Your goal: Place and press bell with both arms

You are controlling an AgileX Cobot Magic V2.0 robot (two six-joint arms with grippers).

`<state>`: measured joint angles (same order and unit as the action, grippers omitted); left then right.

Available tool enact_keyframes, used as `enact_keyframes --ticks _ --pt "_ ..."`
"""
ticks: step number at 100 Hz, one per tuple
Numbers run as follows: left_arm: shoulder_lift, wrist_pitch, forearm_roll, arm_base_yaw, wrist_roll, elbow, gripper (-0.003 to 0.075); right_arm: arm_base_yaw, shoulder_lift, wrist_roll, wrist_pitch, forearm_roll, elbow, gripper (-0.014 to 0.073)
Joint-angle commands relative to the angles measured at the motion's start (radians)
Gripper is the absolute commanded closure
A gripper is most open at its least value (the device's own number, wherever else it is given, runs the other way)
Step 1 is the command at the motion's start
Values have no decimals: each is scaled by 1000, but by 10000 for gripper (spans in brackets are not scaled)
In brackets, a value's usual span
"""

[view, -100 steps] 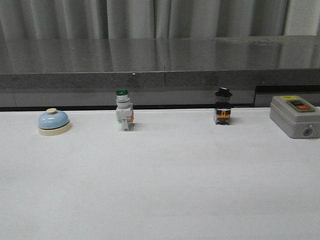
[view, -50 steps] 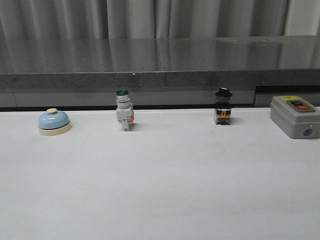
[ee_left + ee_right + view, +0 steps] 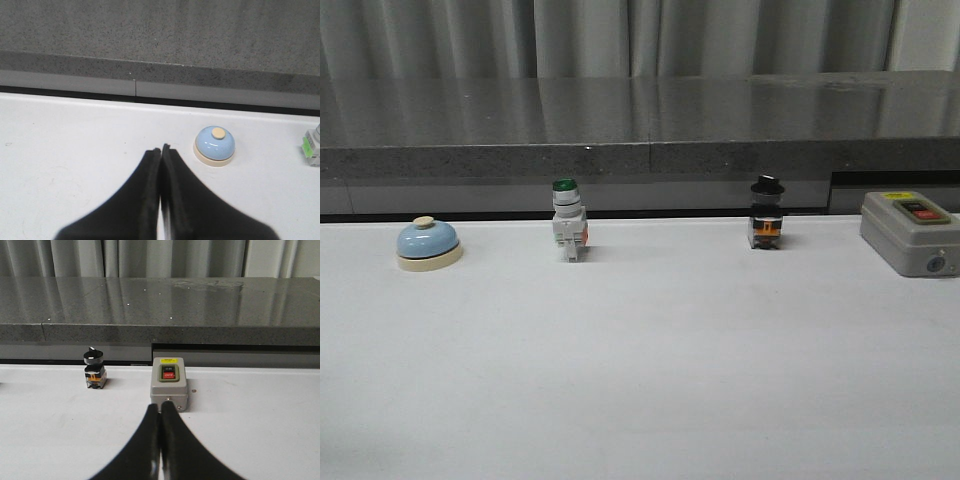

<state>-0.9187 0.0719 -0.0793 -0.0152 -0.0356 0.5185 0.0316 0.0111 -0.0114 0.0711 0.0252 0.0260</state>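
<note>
The light-blue bell (image 3: 428, 244) with a cream base and cream button stands at the far left of the white table. It also shows in the left wrist view (image 3: 214, 145), a little beyond and to one side of my left gripper (image 3: 160, 148), which is shut and empty. My right gripper (image 3: 160, 406) is shut and empty, its tips just short of a grey switch box (image 3: 169, 381). Neither arm shows in the front view.
A green-capped white push-button switch (image 3: 568, 232) and a black-capped switch (image 3: 766, 226) stand along the table's back. The grey box with red and green buttons (image 3: 910, 231) sits at the far right. A dark stone ledge (image 3: 640, 130) runs behind the table.
</note>
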Motion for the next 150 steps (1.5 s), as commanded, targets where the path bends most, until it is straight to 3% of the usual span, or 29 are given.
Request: enact_keyframes --ticks 1,27,37,87,111,150 --pt "-88 -83 2 6 -9 89 645 -4 18 -2 -87 2 -14 654" --pt "-331 -82 2 78 -9 260 279 -4 18 -2 -87 2 -14 654" --pt "-427 -56 2 120 -9 337 209 -4 18 -2 -87 2 -14 654" --pt "-865 508 0 151 -9 862 205 -4 18 -2 -87 2 -14 654" --pt "-1008 614 0 161 -1 1022 205 -4 18 -2 -87 2 -14 654" --pt "-1130 623 3 161 1 1119 205 -4 18 -2 -87 2 -14 654"
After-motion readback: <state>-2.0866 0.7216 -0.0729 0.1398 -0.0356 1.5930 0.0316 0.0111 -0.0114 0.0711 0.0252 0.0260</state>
